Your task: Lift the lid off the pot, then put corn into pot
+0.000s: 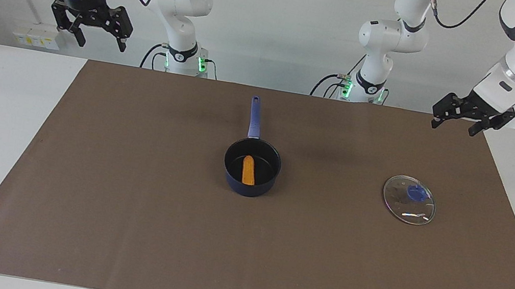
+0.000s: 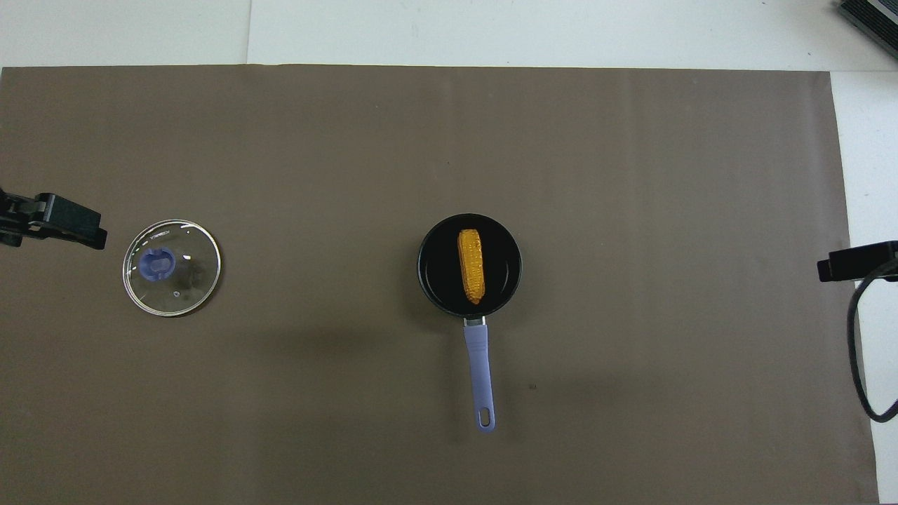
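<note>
The corn (image 1: 249, 170) is seen inside the pot (image 1: 252, 167); the lid (image 1: 409, 199) lies toward the left arm's end of the desk (image 1: 120, 226). The left gripper (image 1: 463, 120) and right gripper (image 1: 97, 31) are held wide and empty. Little risk is judged, apart from a descending gripper striking the lid.

The pot (image 1: 251, 169) stood open in the middle of the brown mat. It was a small dark blue saucepan, black inside, and its long blue handle pointed at 6 o'clock in the overhead view, toward the robots. The corn (image 1: 249, 170), a short orange-yellow cob, lay flat inside the pot, in line with the handle. The lid (image 1: 409, 199), clear glass with a blue knob, lay flat on the mat at 9 o'clock from the pot in that view, well apart.
</note>
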Controlling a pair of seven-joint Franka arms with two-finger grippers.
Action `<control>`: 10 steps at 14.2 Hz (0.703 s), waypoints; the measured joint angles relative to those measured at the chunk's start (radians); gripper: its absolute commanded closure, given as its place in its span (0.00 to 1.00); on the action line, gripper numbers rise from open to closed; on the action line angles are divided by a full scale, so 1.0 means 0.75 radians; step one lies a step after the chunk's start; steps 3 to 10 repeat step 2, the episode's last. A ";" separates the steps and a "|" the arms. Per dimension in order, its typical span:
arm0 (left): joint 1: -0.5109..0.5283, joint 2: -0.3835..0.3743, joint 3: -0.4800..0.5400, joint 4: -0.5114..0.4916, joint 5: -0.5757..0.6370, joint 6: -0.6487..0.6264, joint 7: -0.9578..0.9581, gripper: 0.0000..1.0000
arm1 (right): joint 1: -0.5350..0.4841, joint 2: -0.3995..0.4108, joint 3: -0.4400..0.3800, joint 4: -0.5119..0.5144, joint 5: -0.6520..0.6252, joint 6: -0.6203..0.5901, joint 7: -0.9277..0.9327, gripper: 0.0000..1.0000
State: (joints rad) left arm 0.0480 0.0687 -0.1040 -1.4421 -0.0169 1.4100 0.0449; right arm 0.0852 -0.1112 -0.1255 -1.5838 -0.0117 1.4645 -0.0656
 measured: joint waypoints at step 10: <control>0.000 0.000 0.000 0.000 0.000 0.000 0.000 0.00 | 0.000 0.000 0.000 0.000 0.000 0.000 0.000 0.00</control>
